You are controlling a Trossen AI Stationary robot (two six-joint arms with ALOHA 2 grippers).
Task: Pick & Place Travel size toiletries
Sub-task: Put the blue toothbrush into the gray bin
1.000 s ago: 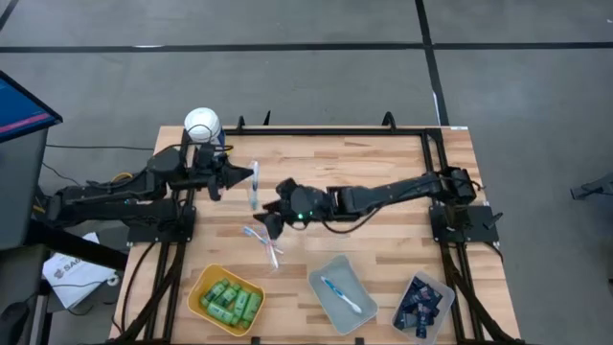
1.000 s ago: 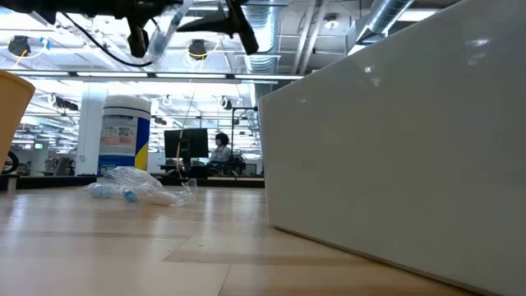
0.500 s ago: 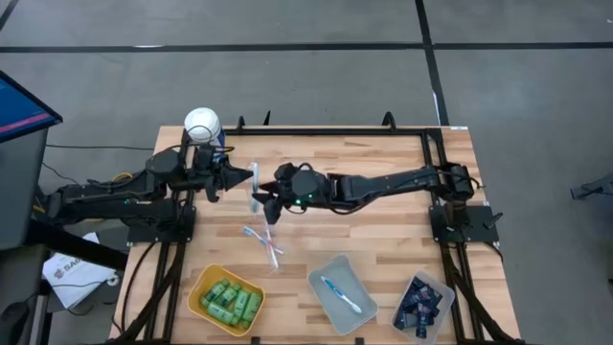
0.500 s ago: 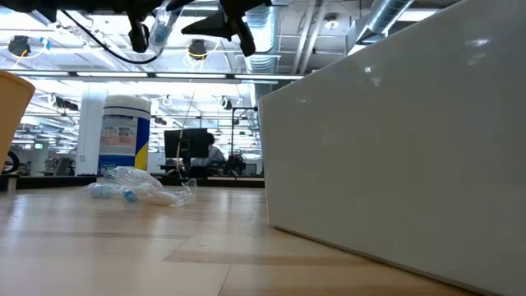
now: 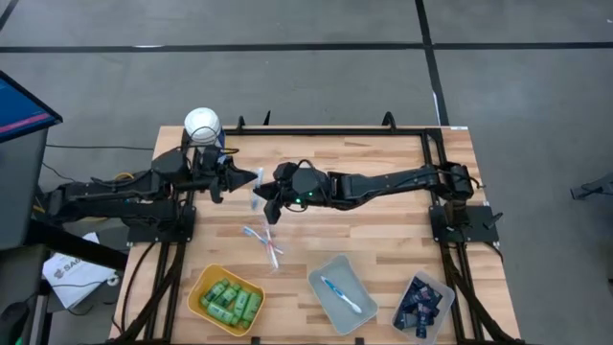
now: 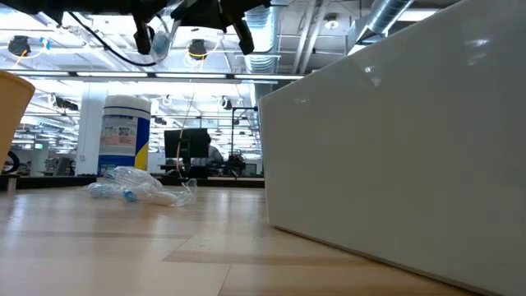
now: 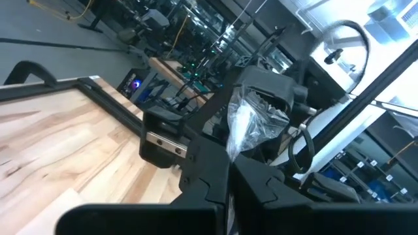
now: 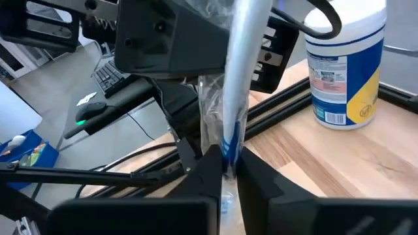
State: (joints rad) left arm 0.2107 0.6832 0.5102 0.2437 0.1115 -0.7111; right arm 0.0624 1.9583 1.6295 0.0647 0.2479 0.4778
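While both arms meet above the back-left part of the table, one clear-wrapped toothbrush (image 5: 257, 184) is pinched from both sides.

From the left, the left gripper (image 5: 251, 176) reaches in, fingers clamped on one end of the thin blue-and-white toothbrush in its crinkled clear wrapper; the right gripper (image 5: 264, 195) meets it just beside, fingers clenched on the same wrapped stick, as the right wrist view shows. Behind the left arm stands a tall white-lidded canister with a blue and yellow label (image 5: 203, 124). Nearer the front, two more wrapped toothbrushes (image 5: 262, 241) lie crossed on the pale wooden table (image 5: 383, 168). Along the front edge sit a yellow tray of small bright green bottles (image 5: 228, 300), a grey tray holding one blue toothbrush (image 5: 342, 294), and a small tray of dark navy flat tubes (image 5: 421, 305).
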